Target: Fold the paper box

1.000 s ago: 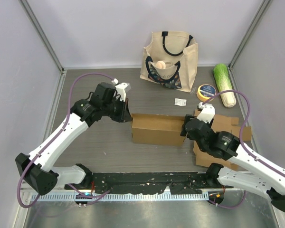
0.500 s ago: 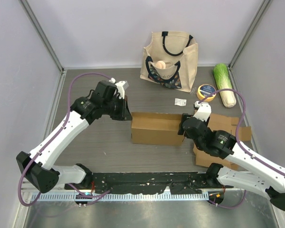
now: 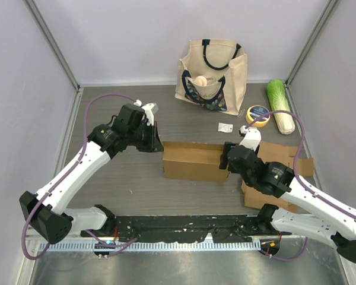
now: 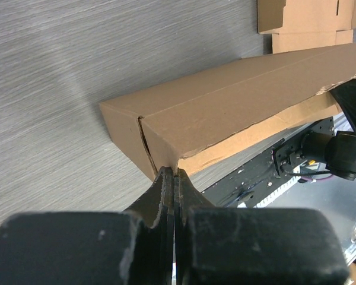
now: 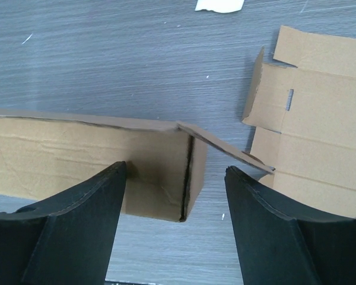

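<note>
The brown paper box (image 3: 193, 160) lies lengthwise in the middle of the table, partly formed. My left gripper (image 3: 159, 144) is at its left end. In the left wrist view the left gripper (image 4: 174, 173) is shut on the box's (image 4: 225, 101) thin cardboard edge at the near corner. My right gripper (image 3: 227, 159) is at the box's right end. In the right wrist view the right gripper (image 5: 175, 167) is open and straddles that end of the box (image 5: 89, 154). A loose end flap (image 5: 225, 147) sticks out to the right between its fingers.
Flat unfolded cardboard sheets (image 3: 285, 169) lie right of the box, also in the right wrist view (image 5: 320, 119). A canvas tote bag (image 3: 212, 74), a napa cabbage (image 3: 280, 105), a yellow tape roll (image 3: 258, 114) and a small white packet (image 3: 225, 127) are at the back.
Both grippers and the box have shifted slightly to the left. The right gripper is still open around the box's right end.
</note>
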You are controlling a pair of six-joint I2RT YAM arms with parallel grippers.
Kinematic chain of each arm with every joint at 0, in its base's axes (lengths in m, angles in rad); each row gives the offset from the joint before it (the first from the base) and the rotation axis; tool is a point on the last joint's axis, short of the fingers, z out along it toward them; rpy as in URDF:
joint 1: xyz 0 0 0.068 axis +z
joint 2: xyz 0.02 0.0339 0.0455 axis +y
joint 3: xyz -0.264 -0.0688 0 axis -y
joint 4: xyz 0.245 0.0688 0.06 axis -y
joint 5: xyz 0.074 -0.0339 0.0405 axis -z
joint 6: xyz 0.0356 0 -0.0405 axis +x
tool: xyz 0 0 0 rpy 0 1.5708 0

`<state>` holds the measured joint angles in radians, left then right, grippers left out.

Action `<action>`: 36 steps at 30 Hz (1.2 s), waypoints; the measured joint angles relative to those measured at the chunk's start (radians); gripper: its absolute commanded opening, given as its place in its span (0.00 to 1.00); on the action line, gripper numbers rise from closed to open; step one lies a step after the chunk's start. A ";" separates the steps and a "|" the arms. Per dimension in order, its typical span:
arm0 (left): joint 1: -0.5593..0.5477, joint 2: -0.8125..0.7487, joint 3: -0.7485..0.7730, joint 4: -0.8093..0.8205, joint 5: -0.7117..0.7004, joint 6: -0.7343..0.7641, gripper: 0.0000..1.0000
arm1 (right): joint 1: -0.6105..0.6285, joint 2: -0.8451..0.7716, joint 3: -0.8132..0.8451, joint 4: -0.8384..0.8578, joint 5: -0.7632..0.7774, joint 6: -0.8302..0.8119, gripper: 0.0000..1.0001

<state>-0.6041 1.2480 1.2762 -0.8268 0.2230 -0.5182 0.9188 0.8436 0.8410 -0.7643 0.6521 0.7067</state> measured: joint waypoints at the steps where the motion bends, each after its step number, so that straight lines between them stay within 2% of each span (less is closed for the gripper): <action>1: 0.000 -0.006 -0.010 0.005 0.000 0.001 0.00 | 0.000 -0.002 0.005 -0.002 -0.009 -0.003 0.74; 6: -0.001 -0.027 -0.048 0.034 0.005 0.001 0.00 | -0.001 -0.013 0.081 -0.077 -0.074 -0.040 0.70; 11: -0.001 -0.027 -0.053 0.039 0.004 0.003 0.00 | -0.001 -0.077 0.173 -0.145 -0.074 -0.080 0.64; 15: -0.001 -0.027 -0.053 0.040 0.004 0.003 0.00 | -0.001 -0.105 0.184 -0.174 -0.059 -0.113 0.61; 21: -0.001 -0.027 -0.051 0.037 0.004 0.010 0.00 | -0.001 -0.060 0.184 -0.190 -0.023 -0.161 0.58; 27: -0.003 -0.027 -0.048 0.030 0.001 0.028 0.00 | -0.011 -0.044 0.153 -0.122 0.018 -0.229 0.56; 33: -0.003 -0.027 -0.048 0.030 0.001 0.034 0.00 | -0.087 -0.140 0.074 -0.010 -0.055 -0.320 0.56; 36: -0.003 -0.027 -0.048 0.030 0.001 0.038 0.00 | -0.125 -0.140 0.074 0.018 -0.095 -0.351 0.43</action>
<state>-0.6067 1.2209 1.2282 -0.7971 0.2241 -0.4801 0.7937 0.7033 0.9154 -0.7460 0.5575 0.3553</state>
